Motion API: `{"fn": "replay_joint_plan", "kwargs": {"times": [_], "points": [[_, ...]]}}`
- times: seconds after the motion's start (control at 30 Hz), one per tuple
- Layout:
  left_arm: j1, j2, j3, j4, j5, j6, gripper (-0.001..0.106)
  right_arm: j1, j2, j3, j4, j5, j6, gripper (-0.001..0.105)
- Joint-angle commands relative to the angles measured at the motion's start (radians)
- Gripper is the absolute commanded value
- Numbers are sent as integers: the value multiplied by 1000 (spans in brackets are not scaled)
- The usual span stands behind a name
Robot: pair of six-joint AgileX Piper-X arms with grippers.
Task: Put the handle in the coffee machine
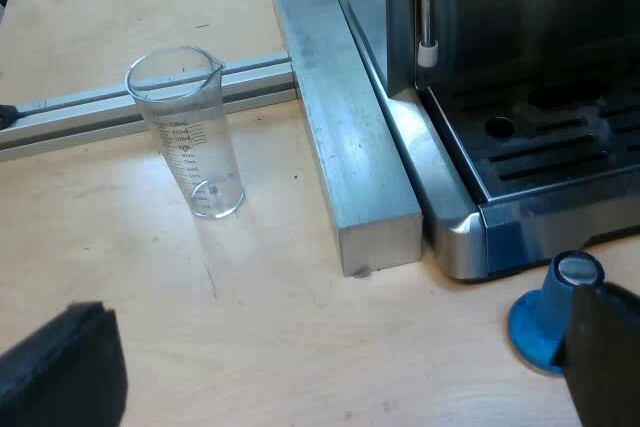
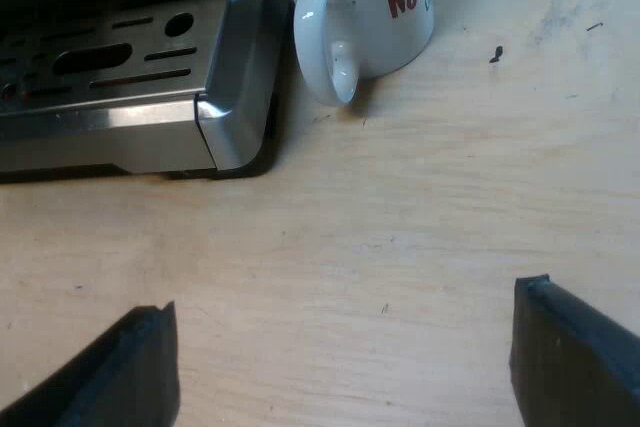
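My left gripper (image 1: 340, 367) hangs open over the bare wooden table, with nothing between its black fingers (image 1: 60, 367). A blue tamper (image 1: 555, 312) with a silver top stands on the table by one finger, just off the corner of the espresso machine's drip tray (image 1: 540, 162). A clear measuring glass (image 1: 190, 132) stands upright on the table beyond the gripper. My right gripper (image 2: 345, 362) is also open above bare wood, some way short of the machine's drip tray (image 2: 110, 77). A white mug (image 2: 360, 12) with red lettering stands close beside that tray's corner.
A long metal bar (image 1: 345, 117) lies on the table along the machine's side, between it and the measuring glass. A thinner metal rail (image 1: 120, 107) crosses behind the glass. The machine's steam wand (image 1: 427, 47) hangs over the tray.
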Motion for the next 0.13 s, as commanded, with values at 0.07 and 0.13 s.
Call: {"fn": "replay_joint_plan", "kwargs": {"times": [0.07, 0.13], "points": [[2, -139, 0, -13, -2, -11, 89, -2, -47, -7, -4, -9, 0, 70], [2, -139, 0, -13, -2, -11, 89, -2, -47, -7, -4, -9, 0, 70]]}}
